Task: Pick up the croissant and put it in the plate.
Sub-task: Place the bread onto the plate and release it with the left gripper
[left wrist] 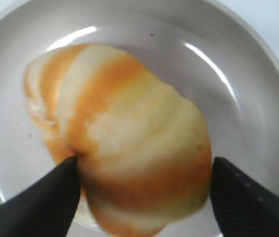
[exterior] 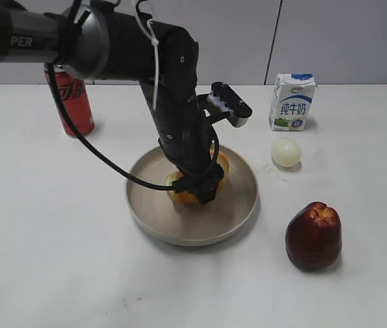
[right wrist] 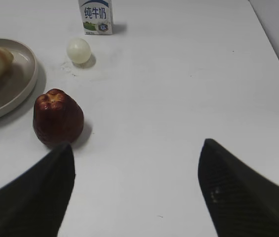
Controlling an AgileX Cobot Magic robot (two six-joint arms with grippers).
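Item: rounded pale-tan croissant with orange-brown stripes, lying inside the wide shallow beige plate on the white table. Its long axis runs slantwise across the left wrist view, upper left to lower right. Left hand: directly above, fingers flanking the lower end and touching or nearly so; whether they grip cannot be told. Right hand: spread, empty, well apart, nearer the dark red apple. Judgement: the croissant is at its place in the plate; whether it has been released cannot be told.
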